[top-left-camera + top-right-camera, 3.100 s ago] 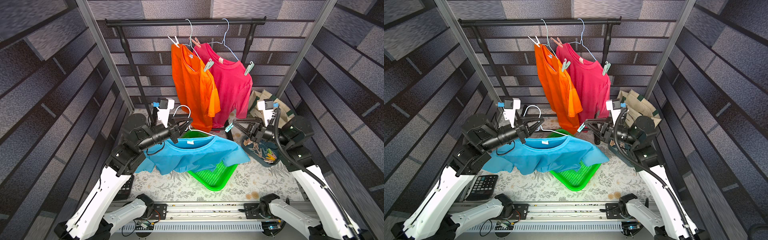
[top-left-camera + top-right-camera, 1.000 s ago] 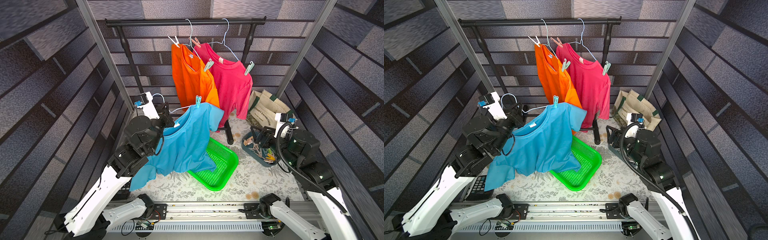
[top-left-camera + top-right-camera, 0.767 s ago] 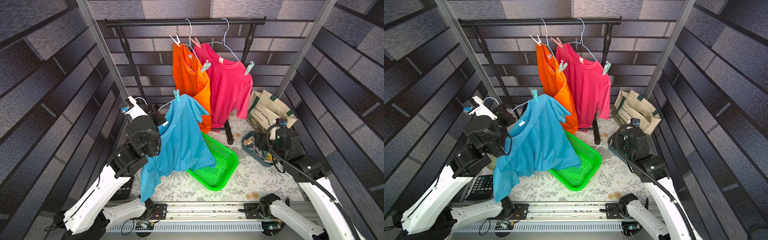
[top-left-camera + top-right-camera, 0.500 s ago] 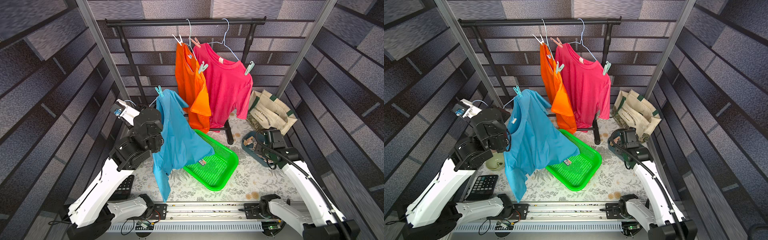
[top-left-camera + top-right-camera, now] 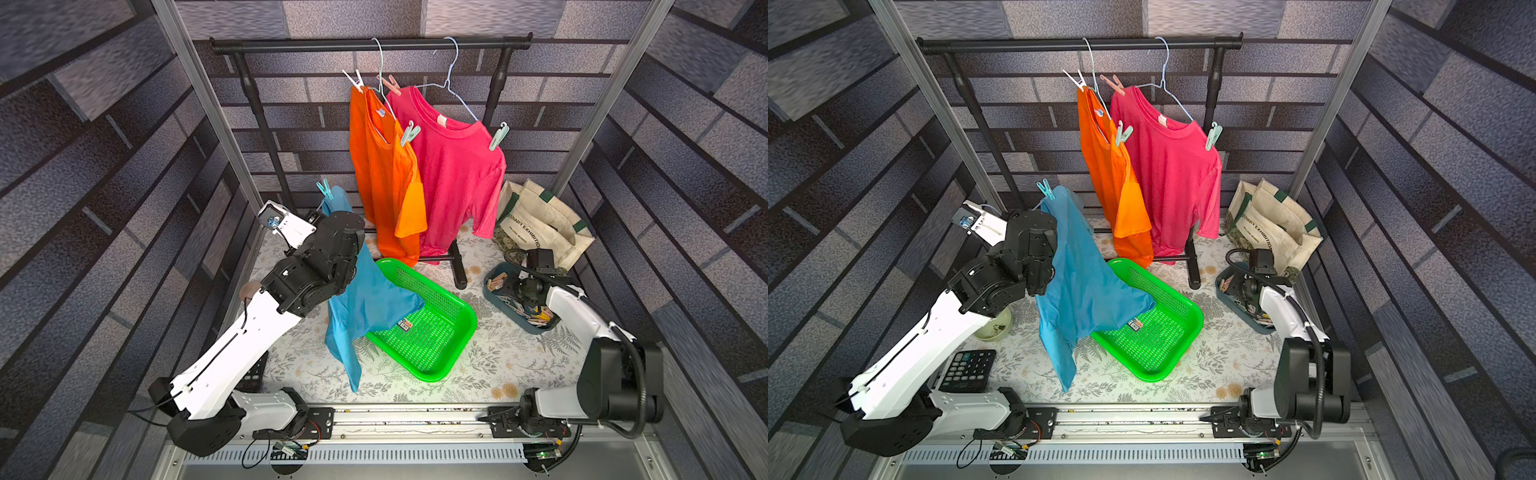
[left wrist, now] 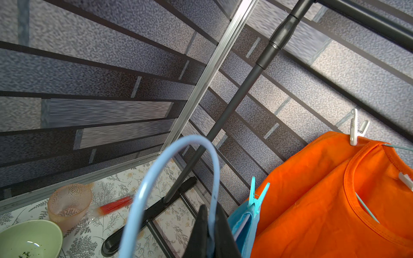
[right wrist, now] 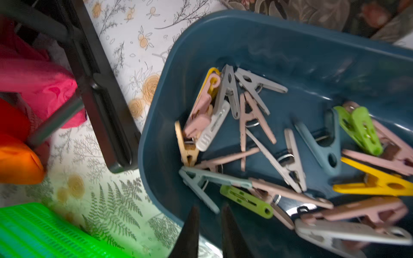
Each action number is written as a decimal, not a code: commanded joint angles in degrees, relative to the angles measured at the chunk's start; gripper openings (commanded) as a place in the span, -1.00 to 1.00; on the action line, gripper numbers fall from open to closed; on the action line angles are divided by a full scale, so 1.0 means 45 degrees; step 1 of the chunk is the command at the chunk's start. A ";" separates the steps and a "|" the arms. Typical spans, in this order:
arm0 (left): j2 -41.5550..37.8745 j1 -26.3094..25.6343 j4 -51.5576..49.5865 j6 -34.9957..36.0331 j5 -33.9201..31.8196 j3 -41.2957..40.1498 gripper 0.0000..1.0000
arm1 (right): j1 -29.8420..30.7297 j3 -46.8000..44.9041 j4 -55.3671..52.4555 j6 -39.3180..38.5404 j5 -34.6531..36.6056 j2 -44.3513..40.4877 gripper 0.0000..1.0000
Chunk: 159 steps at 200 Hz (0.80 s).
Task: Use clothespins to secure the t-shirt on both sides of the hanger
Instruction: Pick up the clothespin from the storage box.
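At the right gripper (image 7: 210, 207), newly lowered over the dark blue tray (image 7: 154, 125), jaws were open just a slit, nothing clearly held, loose clothespins (image 7: 214, 176) just beyond. The hanger (image 6: 192, 138) was kept clamped by the left gripper (image 6: 211, 223), its blue t-shirt (image 5: 374, 299) pinned at one shoulder by a turquoise clothespin (image 5: 324, 190); a second was judged needed.

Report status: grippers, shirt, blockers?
Left gripper shut on hanger, blue t-shirt hanging, one clothespin on. Right gripper narrowly open, empty, over clothespin tray. Nothing blocking.
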 commanded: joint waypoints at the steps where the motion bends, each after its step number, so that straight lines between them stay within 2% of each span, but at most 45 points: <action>1: 0.0221 -0.0170 -0.0553 -0.0678 -0.1261 0.0598 -1.00 | -0.0403 0.0725 0.1536 0.0564 -0.0934 0.1070 -0.57; 21: 0.0591 -0.0268 -0.1010 -0.1008 -0.1756 0.0889 -1.00 | -0.0566 0.1116 0.2190 0.0982 -0.1111 0.2038 -0.18; 44: 0.1060 -0.0294 -0.1514 -0.1307 -0.1953 0.1274 -1.00 | -0.0578 0.1544 0.2342 0.1212 -0.1069 0.3004 -0.05; 63: 0.1346 -0.0288 -0.1834 -0.1515 -0.1947 0.1516 -1.00 | -0.0580 0.2303 0.2478 0.1322 -0.1360 0.3697 -0.07; 78: 0.1479 -0.0276 -0.1844 -0.1596 -0.1944 0.1542 -1.00 | -0.0568 0.2527 0.2593 0.1405 -0.1629 0.4112 -0.24; 122: 0.1661 -0.0212 -0.1846 -0.1674 -0.1706 0.1566 -1.00 | -0.0578 0.2534 0.2787 0.1514 -0.1948 0.4515 -0.55; 146: 0.1675 -0.0132 -0.1856 -0.1694 -0.1399 0.1523 -1.00 | -0.0578 0.2424 0.2399 0.1328 -0.1774 0.4399 -0.56; 159: 0.1632 -0.0151 -0.1864 -0.1695 -0.1375 0.1501 -1.00 | -0.0578 0.2275 0.2157 0.1233 -0.1515 0.4217 -0.45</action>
